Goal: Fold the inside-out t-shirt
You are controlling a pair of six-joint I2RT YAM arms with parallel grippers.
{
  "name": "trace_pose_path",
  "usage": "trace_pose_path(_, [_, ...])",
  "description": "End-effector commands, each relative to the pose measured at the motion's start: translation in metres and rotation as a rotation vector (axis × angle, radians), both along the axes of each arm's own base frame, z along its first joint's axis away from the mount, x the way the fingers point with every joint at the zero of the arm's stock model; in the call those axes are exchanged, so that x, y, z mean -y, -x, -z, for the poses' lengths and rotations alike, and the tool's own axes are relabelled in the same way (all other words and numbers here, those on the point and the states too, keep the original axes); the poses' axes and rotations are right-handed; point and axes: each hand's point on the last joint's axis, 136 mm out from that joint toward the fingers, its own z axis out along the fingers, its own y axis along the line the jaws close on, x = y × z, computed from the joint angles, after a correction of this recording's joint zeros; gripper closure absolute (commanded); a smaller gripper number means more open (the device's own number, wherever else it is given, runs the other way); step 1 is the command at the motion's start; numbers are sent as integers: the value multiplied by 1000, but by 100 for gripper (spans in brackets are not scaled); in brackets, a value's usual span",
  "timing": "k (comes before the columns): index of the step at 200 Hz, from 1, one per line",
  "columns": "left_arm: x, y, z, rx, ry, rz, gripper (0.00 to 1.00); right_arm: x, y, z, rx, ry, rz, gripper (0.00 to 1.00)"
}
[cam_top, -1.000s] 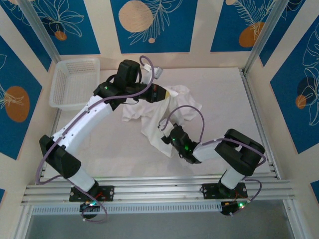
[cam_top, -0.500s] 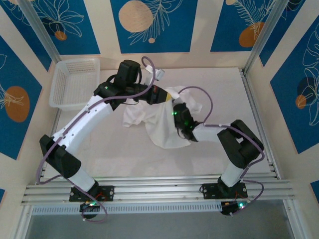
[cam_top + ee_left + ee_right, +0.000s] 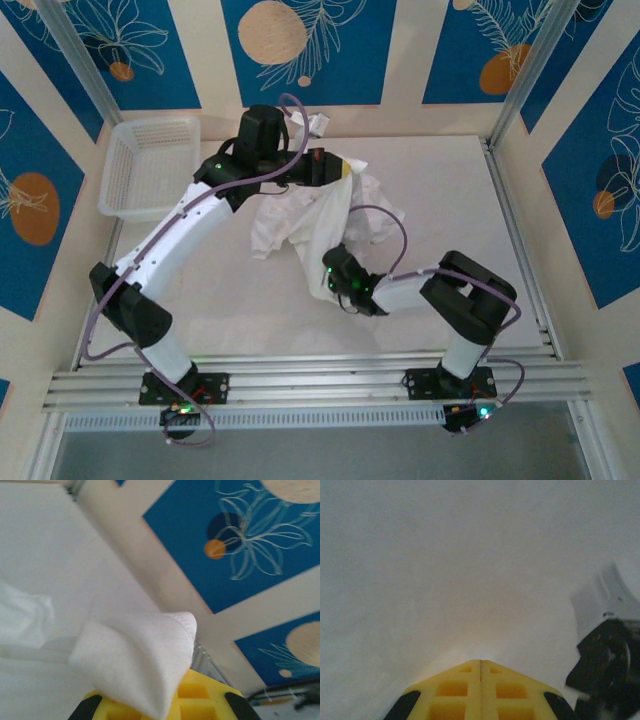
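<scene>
Pinching a raised t-shirt (image 3: 135, 680) corner, left fingers (image 3: 202, 697); right fingers (image 3: 457, 690) pressed together at its near edge; white table (image 3: 450, 190), blue-patterned walls (image 3: 310, 50).

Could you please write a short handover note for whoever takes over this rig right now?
Left end effector: shut on a corner of the t-shirt, holding that part up off the table.
Right end effector: shut, at the t-shirt's near edge. Whether it pinches cloth is unclear.
T-shirt: bunched mid-table, partly hanging from the left grip. The basket sits at the far left, apart from it.
Done: no fold visible yet.
Left: spread the t-shirt flat, then fold it.
</scene>
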Motion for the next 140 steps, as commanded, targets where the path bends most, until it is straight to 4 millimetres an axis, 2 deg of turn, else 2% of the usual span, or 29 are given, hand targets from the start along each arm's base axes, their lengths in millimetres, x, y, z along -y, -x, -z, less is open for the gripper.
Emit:
trace_pose_path(1, [7, 57, -58, 203, 135, 201, 100, -12, -2, 12, -229, -159, -89, 100])
trace_pose_path(20, [2, 71, -67, 299, 122, 202, 100, -7, -11, 21, -334, -229, -71, 100])
trace_pose_path(35, [-3, 75, -68, 342, 103, 191, 100, -2, -16, 13, -388, -286, -26, 100])
trace_pose_path(51, [-5, 81, -61, 363, 73, 221, 100, -1, -21, -17, -443, -331, -23, 100])
trace_pose_path(73, [-1, 91, -55, 351, 66, 293, 100, -2, -34, -62, -401, -324, -24, 100])
trace_pose_path(89, [9, 105, -57, 338, 86, 369, 100, 2, -50, -76, -399, -313, 30, 100])
trace_pose_path(105, [22, 124, -61, 368, 100, 442, 100, 1, -66, -65, -421, -283, 71, 100])
trace_pose_path(140, [54, 152, -61, 379, 110, 538, 100, -15, -83, -10, -511, -208, 99, 100])
